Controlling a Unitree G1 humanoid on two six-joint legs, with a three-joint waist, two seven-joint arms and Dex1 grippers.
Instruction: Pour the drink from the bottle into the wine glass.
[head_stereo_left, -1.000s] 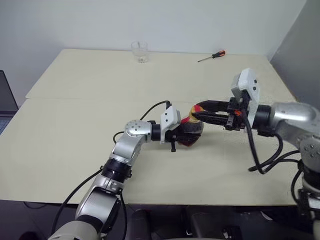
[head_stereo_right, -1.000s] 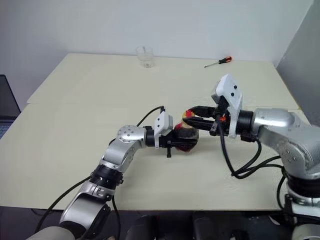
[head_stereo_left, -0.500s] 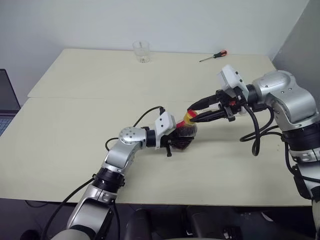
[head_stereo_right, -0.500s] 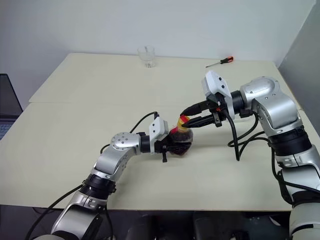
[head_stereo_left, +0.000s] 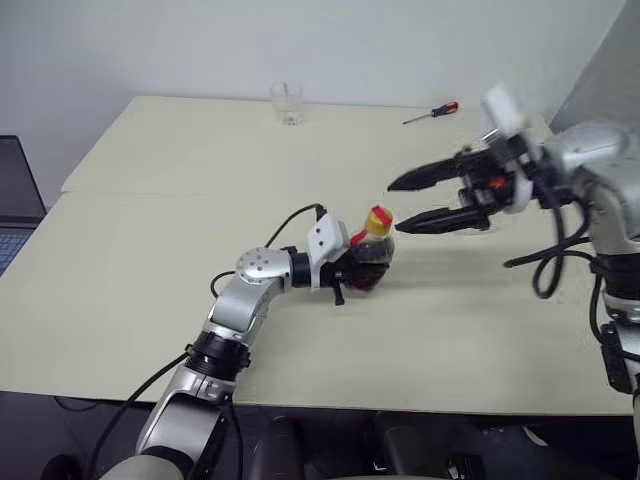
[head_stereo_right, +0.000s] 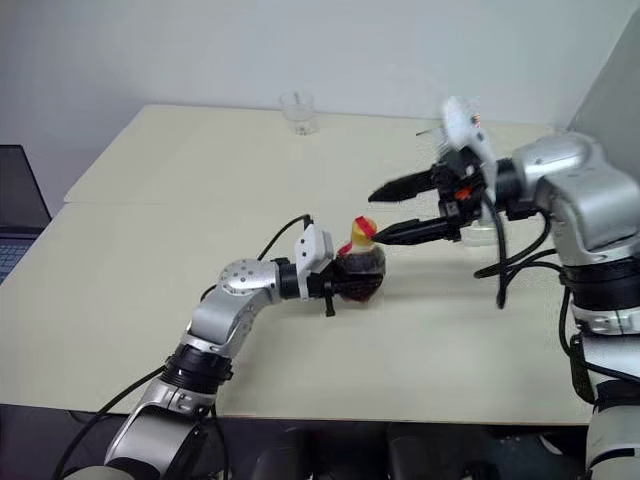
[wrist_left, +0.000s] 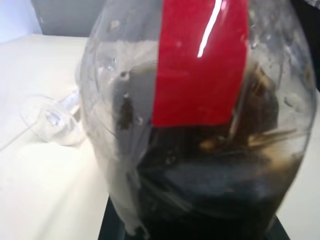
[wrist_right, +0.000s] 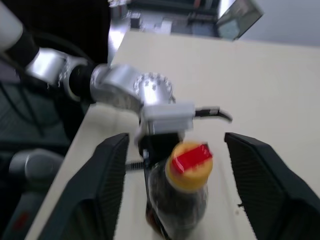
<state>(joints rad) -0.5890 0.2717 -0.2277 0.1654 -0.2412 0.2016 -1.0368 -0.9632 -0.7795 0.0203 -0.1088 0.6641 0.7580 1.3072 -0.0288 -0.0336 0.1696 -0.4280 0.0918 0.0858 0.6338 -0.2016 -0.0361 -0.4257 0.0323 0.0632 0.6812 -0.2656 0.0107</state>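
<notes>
While your left claw (head_stereo_left: 352, 272) clamps the squat clear plastic bottle (head_stereo_left: 368, 258), dark drink (wrist_left: 210, 190) inside, over the smooth cream bench (head_stereo_left: 180, 170), your right claw (head_stereo_left: 408, 203) gapes wide beside its yellow cap (head_stereo_left: 378, 220).

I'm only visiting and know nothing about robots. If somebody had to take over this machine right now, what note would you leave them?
Left gripper: shut on the bottle, holding it by its body just above the table, roughly upright.
Right gripper: open, fingers spread wide, in the air beside the bottle's cap, touching nothing.
The drink is all in the bottle; the yellow cap with its red top is on.
A clear glass and a screwdriver sit at the table's far edge. Something clear lies beside the bottle in the left wrist view; I cannot tell what.
Done: bottle picked up. Left: remove cap, pour.
</notes>
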